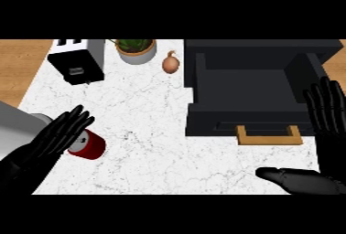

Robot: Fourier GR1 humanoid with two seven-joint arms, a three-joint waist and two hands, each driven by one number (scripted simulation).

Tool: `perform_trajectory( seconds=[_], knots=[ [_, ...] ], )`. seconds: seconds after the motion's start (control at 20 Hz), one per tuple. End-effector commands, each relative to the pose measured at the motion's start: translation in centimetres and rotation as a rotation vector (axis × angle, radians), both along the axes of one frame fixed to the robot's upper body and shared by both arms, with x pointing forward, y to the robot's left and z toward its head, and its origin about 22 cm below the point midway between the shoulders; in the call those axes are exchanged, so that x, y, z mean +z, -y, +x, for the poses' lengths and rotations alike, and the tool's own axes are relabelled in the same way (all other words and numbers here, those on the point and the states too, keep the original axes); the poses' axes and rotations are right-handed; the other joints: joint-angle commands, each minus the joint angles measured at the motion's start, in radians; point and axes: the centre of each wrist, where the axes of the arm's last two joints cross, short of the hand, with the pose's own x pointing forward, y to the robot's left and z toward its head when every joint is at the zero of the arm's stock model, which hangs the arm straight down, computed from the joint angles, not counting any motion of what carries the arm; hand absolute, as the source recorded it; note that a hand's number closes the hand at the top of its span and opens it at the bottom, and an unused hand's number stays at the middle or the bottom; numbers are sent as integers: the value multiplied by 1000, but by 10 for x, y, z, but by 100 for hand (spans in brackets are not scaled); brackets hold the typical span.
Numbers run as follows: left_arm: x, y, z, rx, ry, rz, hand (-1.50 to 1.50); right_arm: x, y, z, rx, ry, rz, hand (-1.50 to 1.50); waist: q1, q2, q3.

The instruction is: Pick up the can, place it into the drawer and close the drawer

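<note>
Left hand [47, 146] comes in from the lower left corner, palm low over the desk [148, 137], angled up and to the right. Its fingers [71, 121] are straight and slightly spread, released, not curled round anything. Their tips overlap the upper left edge of the can [88, 145]; real contact or just hovering above it, can't tell from this angle.

Can is red with a silver top, standing upright on the white marble desk at the left, just beside the left hand's finger ends. Not lifted, not in the drawer.

Right hand [327, 137] sits along the right edge, fingers [324, 103] pointing up and straight, thumb [290, 176] stuck out to the left near the bottom. Released, holding nothing, overlapping the right edge of the drawer.

Drawer [246, 98] is black, pulled out, open top showing a dark interior, wooden handle [269, 136] on its near face. It is well apart from the can, right half of the desk.

Back of desk: toaster [78, 59] at the left, potted plant [137, 49] beside it, a small brown onion [171, 62] between plant and drawer.
</note>
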Motion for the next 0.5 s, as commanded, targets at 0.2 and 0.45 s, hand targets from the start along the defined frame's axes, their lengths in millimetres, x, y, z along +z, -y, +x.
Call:
perform_trajectory(
  seconds=[0.2,0.45],
  knots=[
    [-2,-72,-12,-108,-123,119,-150,2,0,-33,-49,-125,9,-150,-1,-4,3],
    [22,-99,7,-89,-150,87,-150,0,19,-37,-51,-129,12,-150,-6,-3,4]
  ],
)
